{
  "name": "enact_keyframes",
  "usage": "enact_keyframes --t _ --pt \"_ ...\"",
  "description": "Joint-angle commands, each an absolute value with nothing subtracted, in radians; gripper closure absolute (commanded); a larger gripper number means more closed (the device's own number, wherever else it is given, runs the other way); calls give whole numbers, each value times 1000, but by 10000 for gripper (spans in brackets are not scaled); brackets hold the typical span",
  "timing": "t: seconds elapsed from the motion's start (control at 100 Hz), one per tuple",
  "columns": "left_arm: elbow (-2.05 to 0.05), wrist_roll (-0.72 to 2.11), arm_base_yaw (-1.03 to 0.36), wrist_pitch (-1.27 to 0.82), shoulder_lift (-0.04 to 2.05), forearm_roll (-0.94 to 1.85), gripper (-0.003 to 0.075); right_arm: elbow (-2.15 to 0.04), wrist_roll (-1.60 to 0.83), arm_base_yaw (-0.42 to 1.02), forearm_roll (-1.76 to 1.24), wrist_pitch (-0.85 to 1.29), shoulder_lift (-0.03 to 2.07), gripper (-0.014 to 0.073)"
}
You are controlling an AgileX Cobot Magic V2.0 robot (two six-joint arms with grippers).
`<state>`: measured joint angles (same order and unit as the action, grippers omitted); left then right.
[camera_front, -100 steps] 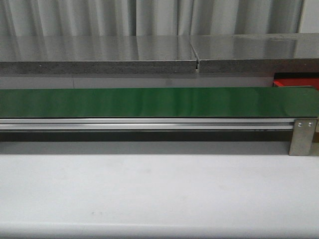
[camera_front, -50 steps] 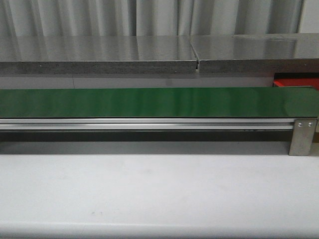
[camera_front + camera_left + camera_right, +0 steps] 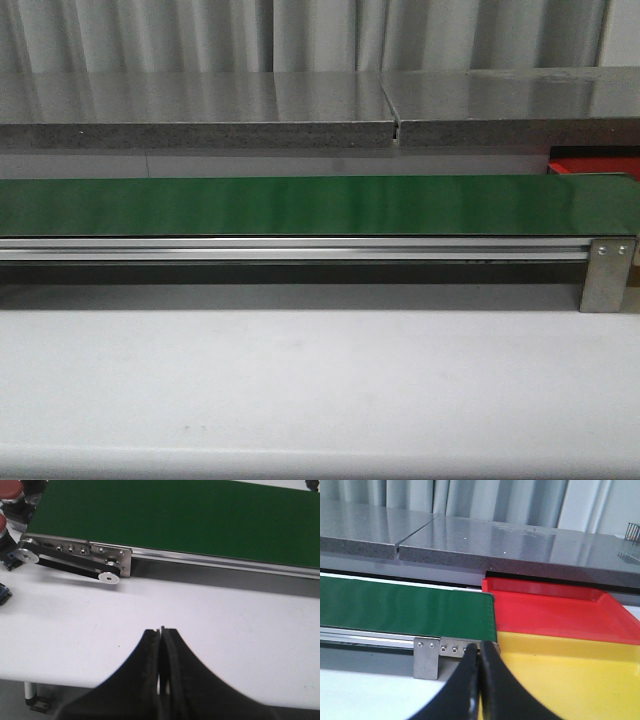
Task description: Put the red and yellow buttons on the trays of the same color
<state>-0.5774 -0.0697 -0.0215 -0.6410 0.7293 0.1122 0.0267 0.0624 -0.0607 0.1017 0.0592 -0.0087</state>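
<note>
At the far left, seen only from the left wrist, two red buttons (image 3: pixel 11 490) sit just off the head end of the green belt (image 3: pixel 175 517), beside its pulley bracket (image 3: pixel 75 560). No yellow button is in view. The left gripper (image 3: pixel 161 645) hangs above the bare white surface (image 3: pixel 225 630), its fingers pressed together with nothing between them.

The belt carries nothing along its whole visible length, so the task looks to be at its waiting stage, with no button yet picked.

At the belt's right end the red tray (image 3: pixel 555 610) lies touching the yellow tray (image 3: pixel 560 675), which is nearer the robot. The right gripper (image 3: pixel 480 680) hovers close to them, fingers likewise closed and empty.

Next, I judge, either gripper must part its fingers before a button can be taken and carried to the tray of its colour.
</note>
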Motion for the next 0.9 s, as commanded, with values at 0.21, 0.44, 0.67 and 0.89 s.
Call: enact_keyframes --t 0.21,0.44,0.67,0.89 --pt "-615 -74 -30 -619 760 128 459 4 57 -61 109 -16 -30 711" --pt "-615 -74 -30 -609 758 140 118 4 57 -61 109 -16 -30 711" --pt "-672 -74 20 -698 798 142 118 4 57 -61 109 -16 -30 711" --pt "-807 -74 229 -726 946 180 120 4 57 -61 109 -16 -30 711"
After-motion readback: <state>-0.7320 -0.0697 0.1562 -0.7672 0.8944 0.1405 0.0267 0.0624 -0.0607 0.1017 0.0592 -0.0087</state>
